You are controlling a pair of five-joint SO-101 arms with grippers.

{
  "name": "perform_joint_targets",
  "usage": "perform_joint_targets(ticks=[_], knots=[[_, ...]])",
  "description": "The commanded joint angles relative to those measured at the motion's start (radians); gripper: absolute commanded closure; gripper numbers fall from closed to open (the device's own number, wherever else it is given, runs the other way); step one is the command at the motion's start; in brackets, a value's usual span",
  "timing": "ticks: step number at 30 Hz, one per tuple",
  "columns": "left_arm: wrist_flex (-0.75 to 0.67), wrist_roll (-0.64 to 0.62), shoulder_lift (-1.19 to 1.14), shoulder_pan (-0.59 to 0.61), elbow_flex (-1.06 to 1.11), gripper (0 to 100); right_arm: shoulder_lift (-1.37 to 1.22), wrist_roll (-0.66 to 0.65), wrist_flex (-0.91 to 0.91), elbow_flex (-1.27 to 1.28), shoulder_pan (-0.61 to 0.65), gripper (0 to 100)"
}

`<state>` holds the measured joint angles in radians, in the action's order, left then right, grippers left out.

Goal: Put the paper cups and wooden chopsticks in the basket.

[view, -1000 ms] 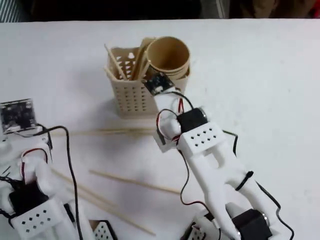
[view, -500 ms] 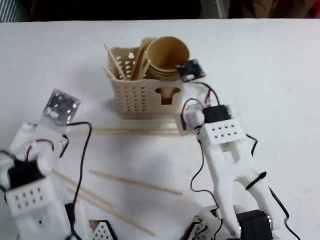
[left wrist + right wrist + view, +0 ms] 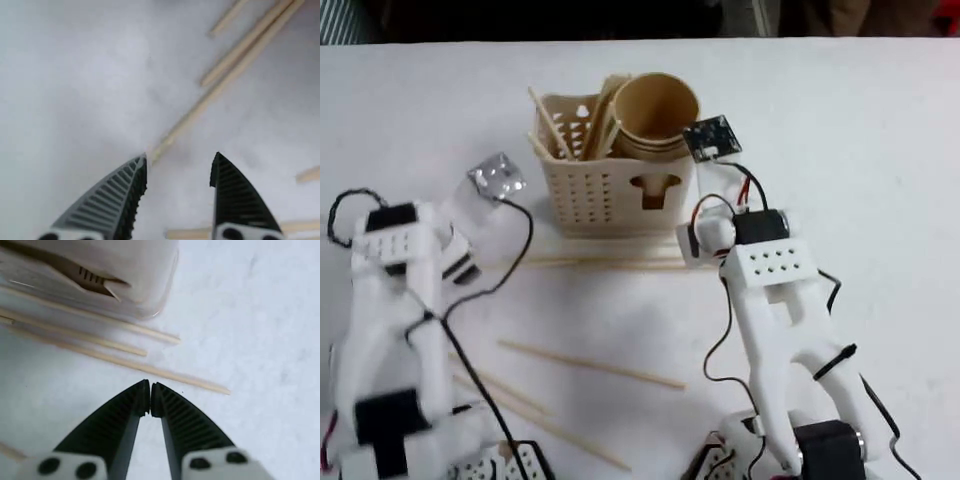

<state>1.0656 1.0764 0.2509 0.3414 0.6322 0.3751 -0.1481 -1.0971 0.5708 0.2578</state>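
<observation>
Paper cups: the paper cups [image 3: 655,112] are sitting stacked, mouth up, inside the basket [image 3: 605,192], at its end nearer the right arm [image 3: 770,290].
Basket: it is standing on the desk [image 3: 880,150], toward the far side, ahead of both arms.
Upright chopsticks: the upright chopsticks [image 3: 555,125] are leaning in the other part of the basket, just beside the cups.
Row of chopsticks: the row of chopsticks [image 3: 610,262] is lying flat on the desk just in front of the basket, running along its front wall; the right wrist view is showing three sticks there.
Loose chopsticks: the loose chopsticks [image 3: 588,365] are lying slanted nearer the arm bases, well apart from the basket.
Right claw: the right claw [image 3: 150,399] is clenched on nothing, tips pressed together, pointing at the desk just beside the nearest stick of the row, near the basket's corner.
Left claw: the left claw [image 3: 177,167] is released, fingers spread, nothing between them; the end of a long chopstick [image 3: 220,90] is lying just beside one fingertip.
Left arm: the left arm [image 3: 390,300] is stretching forward on the basket's other side.
</observation>
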Motion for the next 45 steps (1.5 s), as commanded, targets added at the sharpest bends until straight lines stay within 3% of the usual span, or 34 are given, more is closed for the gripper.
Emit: perform_joint_targets(ticks=[1, 6, 11, 19, 25, 32, 40, 45], knots=[[-0.038, 0.025, -0.226, -0.016, -0.172, 79, 0.024, -0.005, 0.013, -0.006, -0.013, 98.1], [-0.038, 0.132, -0.45, -0.012, -0.296, 79, 0.024, -0.005, 0.013, -0.005, -0.013, 98.1], [-0.038, 0.14, -0.604, -0.013, -0.417, 79, 0.024, -0.005, 0.013, -0.005, -0.013, 98.1], [0.044, 0.146, -0.691, -0.016, -0.494, 95, 0.022, -0.005, 0.013, -0.005, -0.013, 98.1], [0.181, 0.311, -0.687, -0.015, -0.488, 98, 0.022, -0.005, 0.013, -0.003, -0.013, 98.1], [0.336, 0.328, -0.653, -0.008, -0.491, 98, 0.022, -0.005, 0.013, -0.003, -0.013, 98.1], [0.621, 0.463, -0.414, -0.001, -0.486, 98, 0.022, -0.005, 0.013, -0.002, -0.013, 98.1], [0.687, 0.468, -0.232, 0.033, -0.486, 98, 0.022, -0.005, 0.013, -0.002, -0.013, 98.1]])
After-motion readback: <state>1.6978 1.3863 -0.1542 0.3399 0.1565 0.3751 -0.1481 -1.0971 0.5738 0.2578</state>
